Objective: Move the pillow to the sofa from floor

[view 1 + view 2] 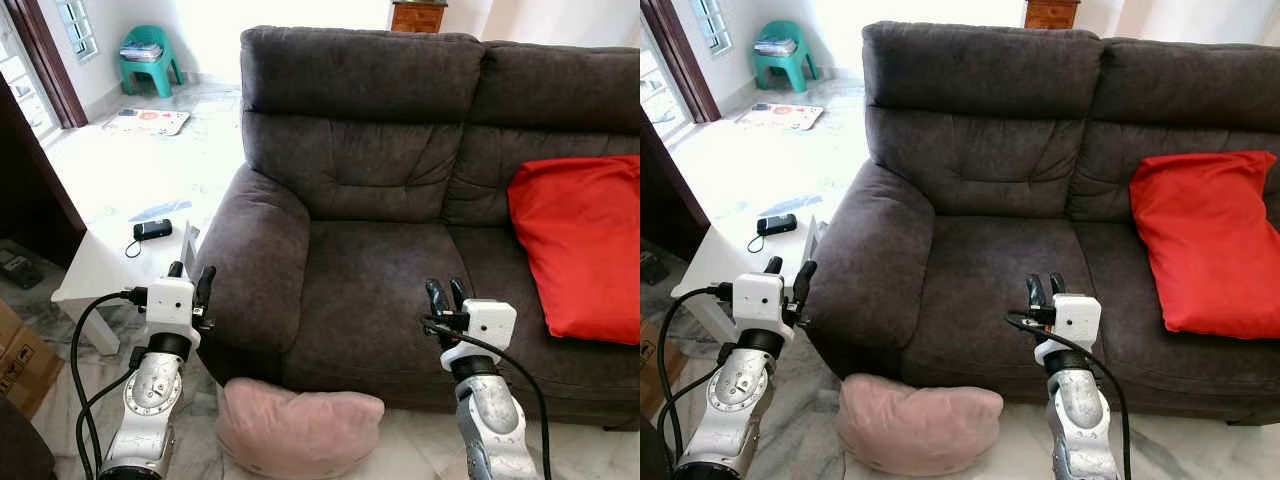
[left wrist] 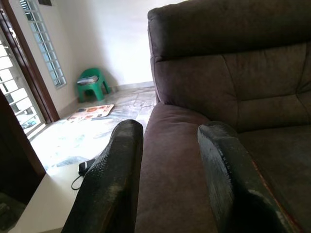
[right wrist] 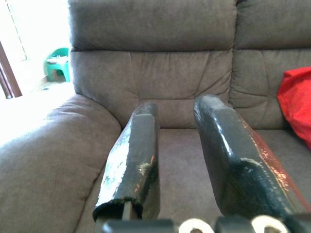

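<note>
A pale pink pillow (image 1: 298, 430) lies on the marble floor against the front of the dark grey sofa (image 1: 380, 280), below its left armrest. My left gripper (image 1: 190, 278) is raised beside that armrest, open and empty, above and left of the pillow. My right gripper (image 1: 445, 295) is held over the front edge of the left seat cushion, open and empty, up and to the right of the pillow. In the wrist views the left fingers (image 2: 114, 184) frame the armrest, and the right fingers (image 3: 136, 160) frame the seat and backrest.
A red cushion (image 1: 585, 245) leans on the sofa's right seat. A low white table (image 1: 110, 260) with a black device (image 1: 152, 229) stands left of the armrest. Cardboard boxes (image 1: 18, 360) sit at the far left. A green chair (image 1: 148, 55) and a mat (image 1: 145, 121) are far back.
</note>
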Robot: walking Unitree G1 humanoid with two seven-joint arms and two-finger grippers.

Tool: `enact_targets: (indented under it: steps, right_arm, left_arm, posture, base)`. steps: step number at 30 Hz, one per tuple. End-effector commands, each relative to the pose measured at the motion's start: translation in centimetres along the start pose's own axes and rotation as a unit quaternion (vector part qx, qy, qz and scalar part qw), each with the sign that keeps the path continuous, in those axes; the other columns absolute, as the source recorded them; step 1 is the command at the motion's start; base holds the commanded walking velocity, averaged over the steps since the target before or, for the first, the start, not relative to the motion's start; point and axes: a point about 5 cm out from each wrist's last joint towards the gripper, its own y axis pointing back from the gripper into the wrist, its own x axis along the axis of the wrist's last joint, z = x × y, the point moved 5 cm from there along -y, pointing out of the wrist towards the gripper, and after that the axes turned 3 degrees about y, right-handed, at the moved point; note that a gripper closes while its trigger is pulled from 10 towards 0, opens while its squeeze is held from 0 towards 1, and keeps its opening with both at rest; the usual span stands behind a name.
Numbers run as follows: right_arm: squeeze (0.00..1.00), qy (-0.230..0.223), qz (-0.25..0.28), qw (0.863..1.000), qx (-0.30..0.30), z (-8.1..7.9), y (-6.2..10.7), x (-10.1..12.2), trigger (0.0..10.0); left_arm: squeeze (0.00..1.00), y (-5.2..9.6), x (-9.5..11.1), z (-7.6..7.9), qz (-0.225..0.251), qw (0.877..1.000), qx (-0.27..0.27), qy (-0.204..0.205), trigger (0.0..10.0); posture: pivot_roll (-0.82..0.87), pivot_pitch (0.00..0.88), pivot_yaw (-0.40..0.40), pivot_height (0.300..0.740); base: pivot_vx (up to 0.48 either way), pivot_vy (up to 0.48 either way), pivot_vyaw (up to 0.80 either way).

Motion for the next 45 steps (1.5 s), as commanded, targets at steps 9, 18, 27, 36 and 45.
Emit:
enact_targets:
  steps: [9, 18, 27, 36, 45]
  right_arm:
    - [0.0, -0.004, 0.005, 1.0, 0.002, -0.1, -0.2, 0.5, 10.0]
    - [0.0, -0.006, -0.007, 1.0, 0.001, 0.0, -0.3, 0.2, 10.0]
    - [0.0, -0.006, -0.001, 1.0, 0.009, -0.2, -0.3, 0.4, 10.0]
    - [0.0, -0.008, 0.0, 1.0, 0.013, -0.4, -0.6, 0.6, 10.0]
    - [0.0, -0.01, 0.0, 1.0, 0.017, -0.6, -0.7, 0.5, 10.0]
  left_arm:
    - [0.0, 0.0, 0.4, -0.1, 0.002, 1.0, 0.003, 0.002, 10.0]
    - [0.0, -0.1, 0.5, -0.1, 0.004, 1.0, 0.005, 0.006, 10.0]
    - [0.0, -0.2, 0.6, 0.0, 0.005, 1.0, 0.004, 0.009, 10.0]
    - [0.0, -0.4, 0.7, 0.3, 0.009, 1.0, -0.006, 0.004, 10.0]
    - [0.0, -0.3, 0.7, 1.5, 0.006, 0.999, -0.036, 0.011, 10.0]
  posture:
    - [0.11, 0.018, -0.032, 0.74]
    - [0.11, 0.022, -0.035, 0.74]
    - [0.1, 0.021, -0.038, 0.74]
    - [0.1, 0.015, -0.042, 0.74]
    - [0.11, 0.015, -0.044, 0.74]
  base:
    - [0.0, 0.0, 0.0]
    - [0.171, 0.0, 0.0]
    - [0.278, 0.0, 0.0]
    - [0.289, 0.0, 0.0]
    - [0.0, 0.0, 0.0]
